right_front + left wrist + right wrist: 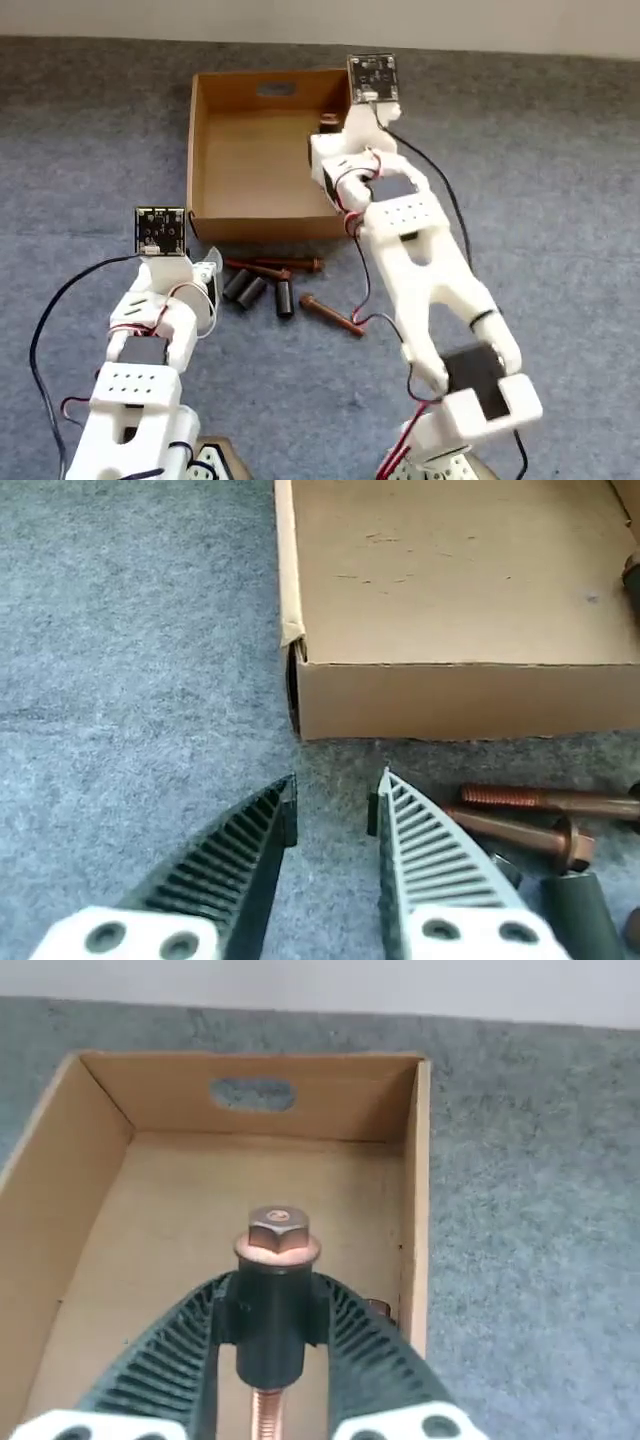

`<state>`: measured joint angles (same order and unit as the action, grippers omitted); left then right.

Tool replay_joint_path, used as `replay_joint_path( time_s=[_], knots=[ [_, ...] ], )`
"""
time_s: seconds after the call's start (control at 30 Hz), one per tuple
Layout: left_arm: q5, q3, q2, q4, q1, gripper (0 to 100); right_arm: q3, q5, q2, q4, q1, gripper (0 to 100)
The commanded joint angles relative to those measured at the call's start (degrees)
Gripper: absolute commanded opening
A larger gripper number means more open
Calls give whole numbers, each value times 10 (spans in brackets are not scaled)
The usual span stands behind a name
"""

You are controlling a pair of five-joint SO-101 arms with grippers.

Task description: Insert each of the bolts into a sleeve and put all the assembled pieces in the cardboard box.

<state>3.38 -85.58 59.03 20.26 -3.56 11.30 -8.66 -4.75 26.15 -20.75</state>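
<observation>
the right claw is clenched on a black sleeve with a copper bolt pushed through it, and it holds this assembled piece above the inside of the cardboard box, close to one side wall. the left claw is released, with its fingers apart, low over the grey bench just in front of a near corner of the box. three loose bolts and three loose sleeves lie on the bench in front of the box.

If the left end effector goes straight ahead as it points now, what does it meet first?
Probably the cardboard box, its front wall near the corner, unless the grey carpet comes first; depth is unclear.
</observation>
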Motion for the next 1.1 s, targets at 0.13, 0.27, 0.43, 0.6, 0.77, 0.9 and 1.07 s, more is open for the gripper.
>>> replay_joint_path(
  time_s=[0.13,0.27,0.43,0.6,0.77,0.9,1.07],
  knots=[
    [-5,2,-1,-11,20,140,-138,-4,-127,-15,-3,9],
    [-5,2,-1,-11,20,140,-161,5,-173,-16,-4,8],
    [-5,2,-1,-11,20,140,-164,14,-191,-13,-1,7],
    [-5,2,-1,-11,20,140,-168,14,-193,29,-4,7],
    [-5,2,-1,-11,20,140,-164,14,-194,30,-5,7],
    [-5,2,-1,-11,20,140,-164,14,-194,30,-5,7],
    [-5,2,-1,-11,20,140,-145,14,-210,31,-17,7]
  ],
)
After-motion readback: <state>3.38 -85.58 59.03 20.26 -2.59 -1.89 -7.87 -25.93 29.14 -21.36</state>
